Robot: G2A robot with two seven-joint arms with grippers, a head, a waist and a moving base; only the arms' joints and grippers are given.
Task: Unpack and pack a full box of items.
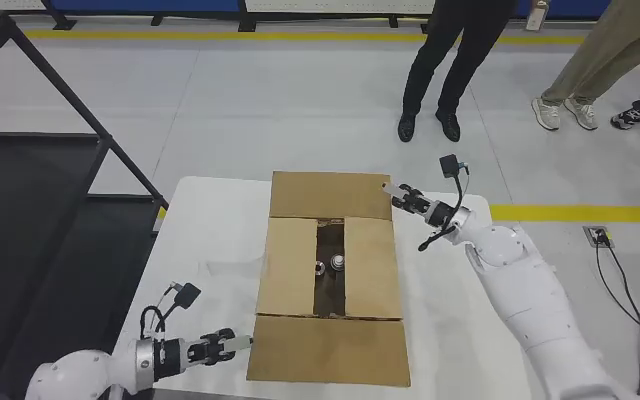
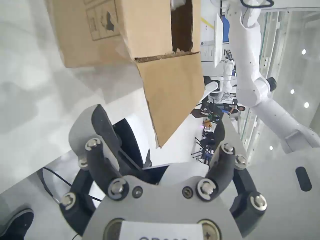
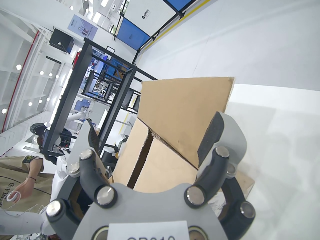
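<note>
**A:** Where was the box (image 1: pixel 330 345)?

**B:** Mid-tabletop, inner flaps (image 1: pixel 287 265) almost shut. Left tool (image 1: pixel 244 342) and right tool (image 1: pixel 392 190) gaped wide, empty, at opposite box corners. Unpacking barely begun imo; next up, spreading those flaps.

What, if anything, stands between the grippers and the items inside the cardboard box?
Two inner flaps lie nearly closed over the opening of the cardboard box; bottle tops show through the narrow gap between them. The left gripper and right gripper are open, beside corners of the folded-out outer flaps.
</note>
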